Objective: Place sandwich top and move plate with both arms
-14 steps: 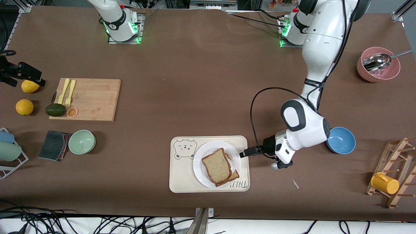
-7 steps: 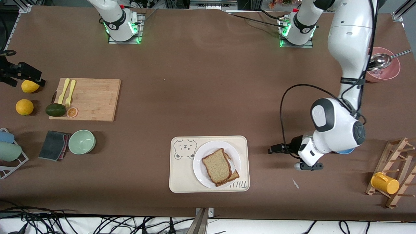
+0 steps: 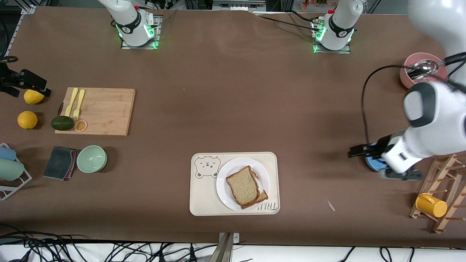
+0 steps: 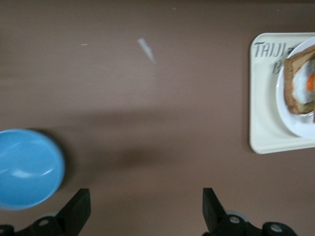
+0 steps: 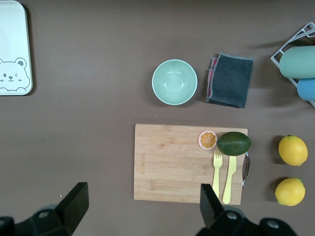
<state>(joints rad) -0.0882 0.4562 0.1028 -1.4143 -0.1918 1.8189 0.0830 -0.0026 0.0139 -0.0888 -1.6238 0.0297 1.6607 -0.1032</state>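
1. Right gripper (image 3: 34, 87): parked high over the right arm's end of the table, above the lemons (image 3: 33, 96); its wrist view shows the fingers spread with nothing between them. This arm is waiting.
2. Cutting board (image 3: 95, 111) with avocado (image 3: 62, 123) and yellow cutlery, green bowl (image 3: 91, 158) and grey cloth (image 3: 60, 162) nearer the front camera: all untouched, same spots as a second ago.
3. Tray (image 3: 204, 193), bear print: the plate (image 3: 225, 174) sits on the half toward the left arm's end. Sandwich top (image 3: 243, 185) lies flat on the egg slice (image 4: 301, 81), roughly squared up but slightly skewed, so a corner of the lower slice peeks out.
4. Orientation: the top slice's long axis runs diagonally, its rounded end pointing away from the front camera and tilted toward the right arm's end.
5. Change: left gripper (image 3: 358, 150) was at the plate rim a second ago; it has now swung well clear, fingers spread and empty, over the blue bowl (image 3: 371, 163).
6. My read: placement done and released. The plate move is left, and neither gripper is near the plate yet.
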